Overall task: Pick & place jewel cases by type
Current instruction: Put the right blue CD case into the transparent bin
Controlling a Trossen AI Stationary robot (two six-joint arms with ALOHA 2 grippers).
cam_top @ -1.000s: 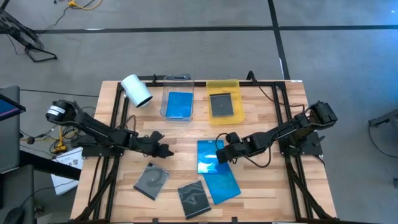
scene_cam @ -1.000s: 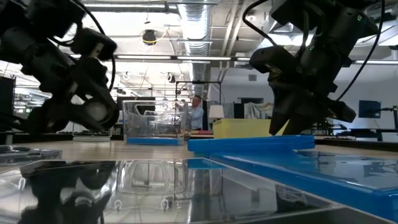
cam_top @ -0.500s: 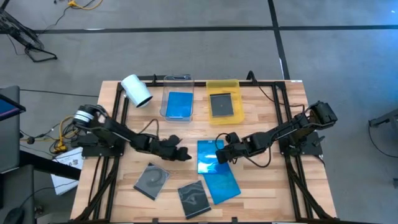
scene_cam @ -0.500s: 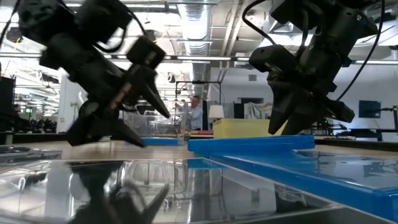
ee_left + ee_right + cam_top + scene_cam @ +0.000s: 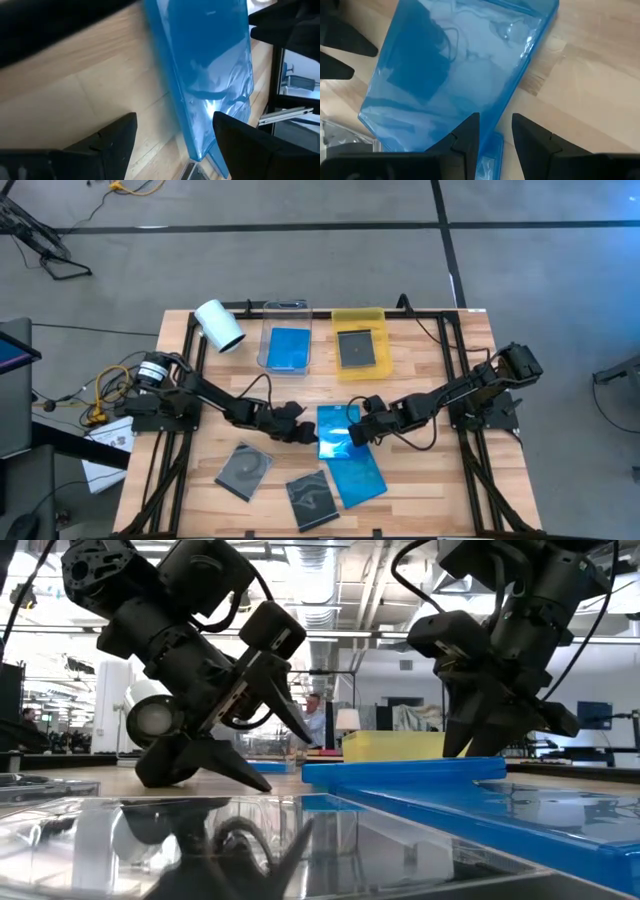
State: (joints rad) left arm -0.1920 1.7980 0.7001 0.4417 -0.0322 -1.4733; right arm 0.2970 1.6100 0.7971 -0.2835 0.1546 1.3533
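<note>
Movement: your left gripper (image 5: 304, 435) has slid in, jaws spread, touching the blue case (image 5: 335, 431); right gripper (image 5: 352, 434) is over its right edge, bare wood above.

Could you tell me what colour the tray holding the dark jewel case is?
Yellow: the tray shows best in the high view.

Glossy translucent blue plastic jewel case (image 5: 455, 70) — on pale matt wood-plank table (image 5: 420, 370) — matt black pincer fingers (image 5: 115, 135).
</note>
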